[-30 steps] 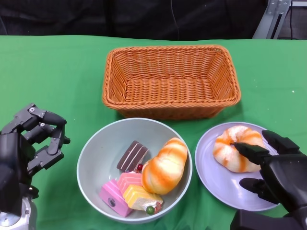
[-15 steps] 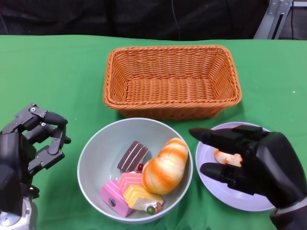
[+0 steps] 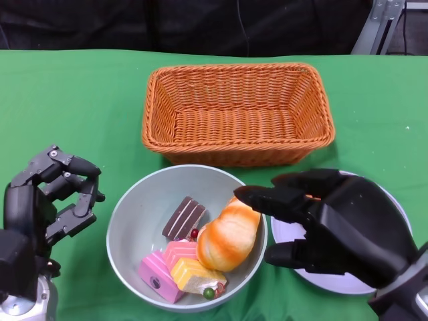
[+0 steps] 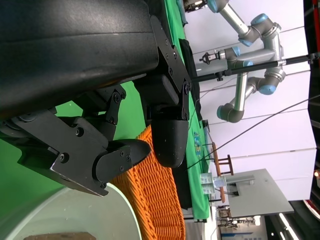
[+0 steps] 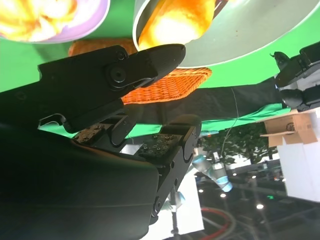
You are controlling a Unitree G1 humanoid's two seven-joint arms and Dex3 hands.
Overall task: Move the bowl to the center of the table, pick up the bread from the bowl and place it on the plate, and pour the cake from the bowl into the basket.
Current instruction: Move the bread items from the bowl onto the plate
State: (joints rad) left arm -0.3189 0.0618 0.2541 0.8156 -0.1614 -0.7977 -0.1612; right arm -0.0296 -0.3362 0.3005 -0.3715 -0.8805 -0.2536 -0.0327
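The green cloth-covered table (image 3: 80,100) takes up most of what I can see from here, and at its far middle stands the rectangular orange wicker basket (image 3: 238,114), with nothing in it. Nearer the robot, about at the table's centre, sits the round pale grey-blue bowl (image 3: 137,214), so the moving of it looks done. Just to its right lies the round lavender plate (image 3: 284,234), much of it hidden under the robot's black right hand (image 3: 328,227); an orange-and-white bun shows on that plate in the right wrist view (image 5: 35,17), though I cannot see it from above.

The right hand holds nothing, its fingers spread and reaching over the bowl's right rim, the tips just beside the glazed orange-and-cream bread loaf (image 3: 229,234) that leans against the inner wall. I cannot tell whether they touch it. The black left hand (image 3: 57,197) hangs left of the bowl, apart from it, fingers loosely curled on nothing.

So I judge the bread step is in hand. The next move, I would say, calls for the fingers to drop around the loaf and close without disturbing the small cakes beside it: the brown striped slice (image 3: 184,217), the pink block (image 3: 160,271) and the yellow-and-pink piece (image 3: 195,274).
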